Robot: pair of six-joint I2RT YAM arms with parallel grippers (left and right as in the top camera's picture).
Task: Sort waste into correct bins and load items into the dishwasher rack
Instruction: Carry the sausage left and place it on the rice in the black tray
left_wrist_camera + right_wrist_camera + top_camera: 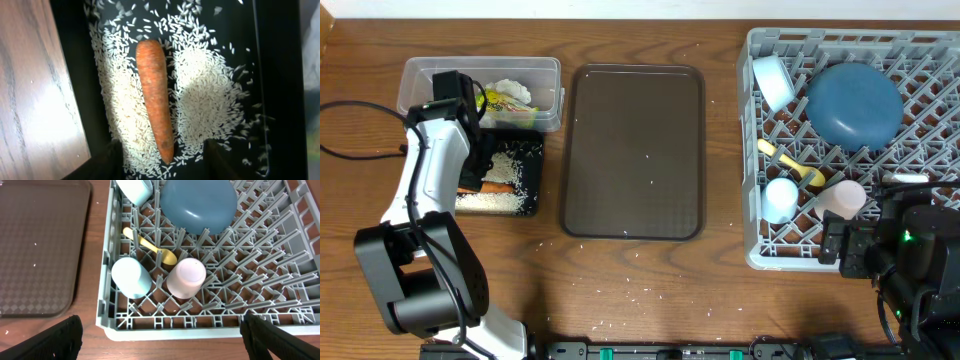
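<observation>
An orange carrot (155, 95) (498, 186) lies on loose white rice (210, 100) in the black tray (280, 100) (525, 150). My left gripper (165, 162) (480, 160) hovers over it, open, with its fingers apart on either side of the carrot's narrow tip and not touching it. Crumpled paper (512, 90) and a green-and-yellow wrapper (500, 103) sit in the clear box (420, 75). The grey rack (752, 150) (210, 325) holds the blue plate (197, 202), light blue bowl (134, 189), light blue cup (130, 276), pink cup (186, 276) and yellow spoon (150, 245). My right gripper (162, 337) (850, 245) stands wide open at the rack's near edge, holding nothing.
A large dark brown serving tray (633, 150) (40, 245) lies between the bins and the rack. Stray rice grains dot it and the wooden table in front. A black cable runs along the table's left side.
</observation>
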